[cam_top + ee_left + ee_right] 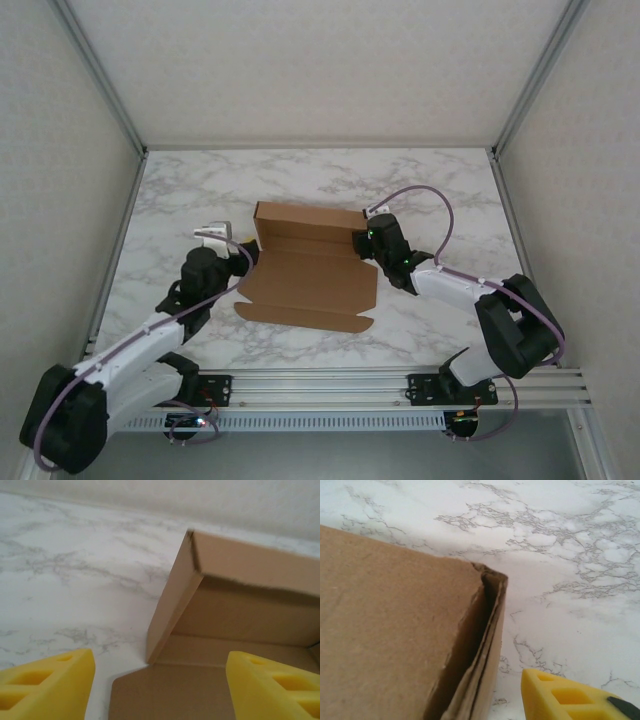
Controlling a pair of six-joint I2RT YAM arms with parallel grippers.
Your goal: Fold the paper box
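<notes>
The brown paper box (310,285) lies mid-table, its back wall (308,215) and side walls raised and its front panel flat. My left gripper (243,258) sits at the box's left edge. In the left wrist view it (160,680) is open, with yellow fingers (47,680) wide apart over the flat panel (170,695) in front of the upright left wall (170,605). My right gripper (366,242) is at the box's right wall (490,645). One yellow finger (570,697) shows outside that double-layered wall, a gap of marble between them. The other finger is hidden behind the cardboard.
The marble table (440,190) is fenced by grey side walls and a metal rail (400,385) along the near edge. A white piece (212,233) on my left gripper shows just left of the box's back corner.
</notes>
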